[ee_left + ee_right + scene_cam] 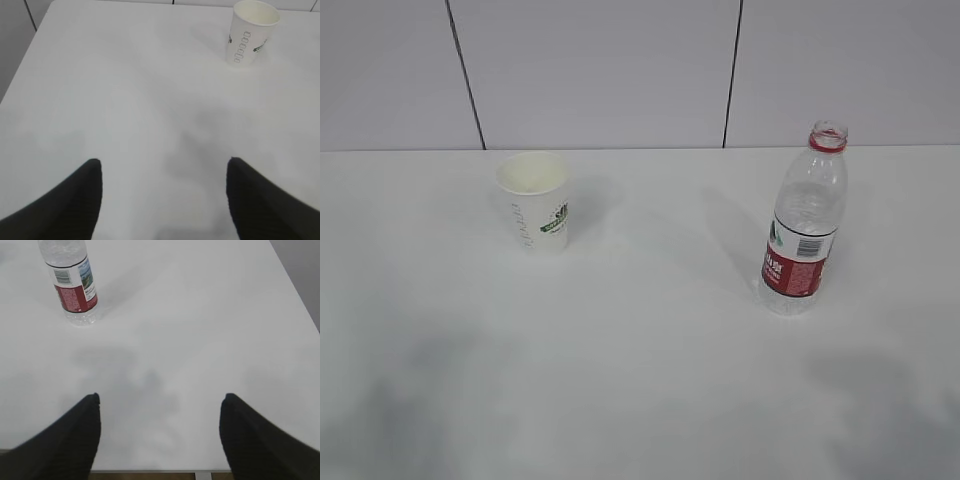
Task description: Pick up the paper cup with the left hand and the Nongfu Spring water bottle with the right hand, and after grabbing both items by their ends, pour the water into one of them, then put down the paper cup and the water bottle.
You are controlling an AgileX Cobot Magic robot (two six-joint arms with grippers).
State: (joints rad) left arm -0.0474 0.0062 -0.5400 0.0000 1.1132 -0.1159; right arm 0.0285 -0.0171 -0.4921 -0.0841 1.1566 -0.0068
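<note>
the paper cup (pixel 538 202) was found upright on the white table (pixel 650 380), left of centre in the exterior view, mouth open and cream inside; the nongfu spring water bottle (pixel 804 222) was found upright and uncapped well to its right, the two well apart. neither arm was seen in the exterior view. in the left wrist view the left hand (pixel 162 200) was seen with fingers spread wide, nothing between them, the cup far ahead and off toward the upper right. in the right wrist view the right hand (pixel 160 437) was likewise spread wide and empty, the bottle far ahead at upper left. whether water was held in the bottle could not be told clearly. risks were judged as follows: both targets lay off each gripper's centre line, so a straight approach could clip the side and topple them; the cup was judged light and easily crushed or pushed if squeezed near the rim; the bottle, being tall and open, could be tipped and spilled if struck high, and its ribbed wall could slip under a weak grip.
</note>
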